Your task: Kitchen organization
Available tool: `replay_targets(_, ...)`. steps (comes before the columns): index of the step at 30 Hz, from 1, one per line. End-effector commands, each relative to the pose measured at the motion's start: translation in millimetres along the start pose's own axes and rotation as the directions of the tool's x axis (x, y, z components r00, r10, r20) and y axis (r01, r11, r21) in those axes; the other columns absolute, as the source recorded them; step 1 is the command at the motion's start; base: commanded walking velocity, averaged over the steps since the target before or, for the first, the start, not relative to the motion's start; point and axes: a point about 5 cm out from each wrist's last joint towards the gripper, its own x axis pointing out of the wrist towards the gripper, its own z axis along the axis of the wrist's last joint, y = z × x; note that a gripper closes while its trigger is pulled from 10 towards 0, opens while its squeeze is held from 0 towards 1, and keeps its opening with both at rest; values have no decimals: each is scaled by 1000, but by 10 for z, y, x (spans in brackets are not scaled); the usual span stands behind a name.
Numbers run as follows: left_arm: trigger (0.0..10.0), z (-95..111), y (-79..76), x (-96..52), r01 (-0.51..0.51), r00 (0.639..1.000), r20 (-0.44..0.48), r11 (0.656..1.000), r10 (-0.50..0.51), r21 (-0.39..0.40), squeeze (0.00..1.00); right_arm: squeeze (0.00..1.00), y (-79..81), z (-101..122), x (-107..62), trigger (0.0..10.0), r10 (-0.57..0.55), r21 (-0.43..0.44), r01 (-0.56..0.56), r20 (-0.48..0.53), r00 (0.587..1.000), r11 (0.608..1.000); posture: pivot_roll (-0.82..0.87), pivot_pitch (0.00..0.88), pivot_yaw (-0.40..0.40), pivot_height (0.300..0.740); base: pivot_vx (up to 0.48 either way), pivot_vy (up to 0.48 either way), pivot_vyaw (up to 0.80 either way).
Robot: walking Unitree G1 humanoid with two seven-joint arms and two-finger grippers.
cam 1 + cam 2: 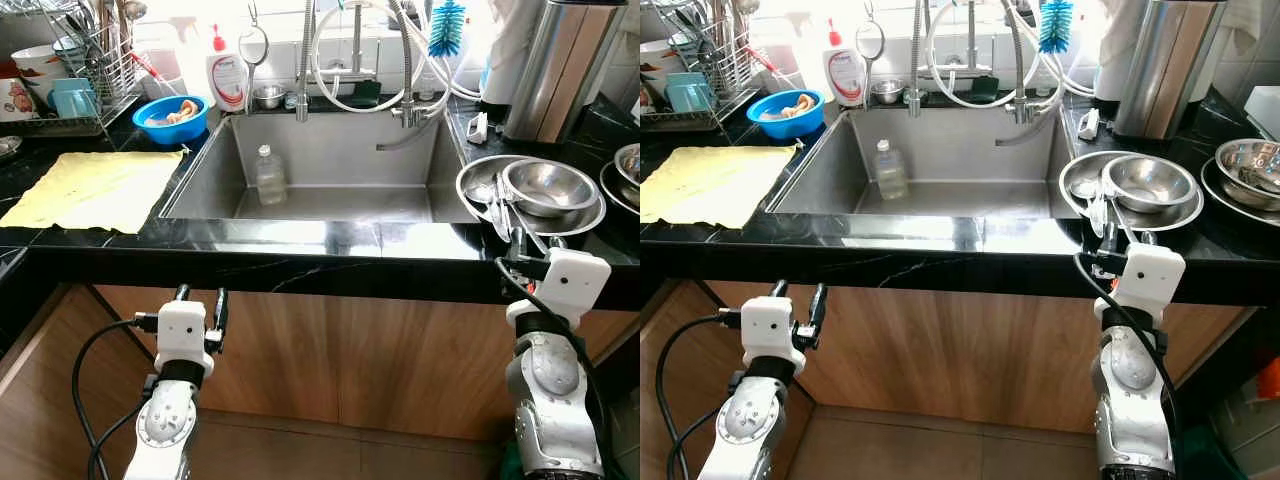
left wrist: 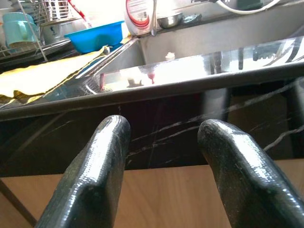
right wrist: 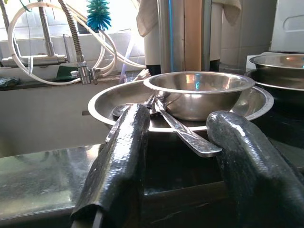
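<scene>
A steel bowl [image 1: 550, 187] rests in a wide steel plate [image 1: 478, 176] on the black counter right of the sink [image 1: 340, 150], with spoons [image 1: 497, 208] lying across the plate. My right gripper [image 1: 522, 245] is open at the counter's front edge, level with the plate and just short of it; its fingers [image 3: 128, 142] frame the spoons [image 3: 185, 135] and bowl [image 3: 199, 92]. A clear plastic bottle [image 1: 270, 175] stands in the sink. My left gripper [image 1: 200, 300] is open and empty, below the counter edge [image 2: 190, 80] in front of the wooden cabinet.
A yellow cloth [image 1: 95, 187] lies left of the sink, with a blue bowl [image 1: 170, 118] and a dish rack [image 1: 90, 70] behind it. A soap bottle [image 1: 227, 72], a small steel bowl [image 1: 268, 96], the faucet hoses [image 1: 350, 50] and a blue brush [image 1: 447, 28] line the back. More steel bowls [image 1: 628, 170] sit far right.
</scene>
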Motion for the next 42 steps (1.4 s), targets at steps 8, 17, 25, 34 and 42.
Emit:
replay_targets(8,10000,86,-12,33,1,999,36,1000,-1,1,0,0,32,-17,23,10000,11,-2,-11,-15,1000,1000,-132,0,64,740,0,0,0)
replay_targets(17,10000,59,39,19,-7,1000,19,1000,6,23,0,0,28,-35,42,10000,8,-15,-8,-34,999,1000,-127,0,60,740,0,0,0)
replay_targets(25,10000,65,38,28,-8,1000,21,1000,8,19,0,0,209,225,51,10000,131,-13,-130,117,985,991,-128,0,64,740,0,0,0)
replay_targets(34,10000,99,17,49,-4,999,35,1000,4,10,0,0,200,290,48,10000,119,-25,-116,144,982,993,-127,0,66,740,0,0,0)
replay_targets(42,10000,220,-38,194,0,997,75,1000,1,-14,0,0,324,321,-49,10000,187,-64,-178,178,966,982,-129,0,61,740,0,0,0)
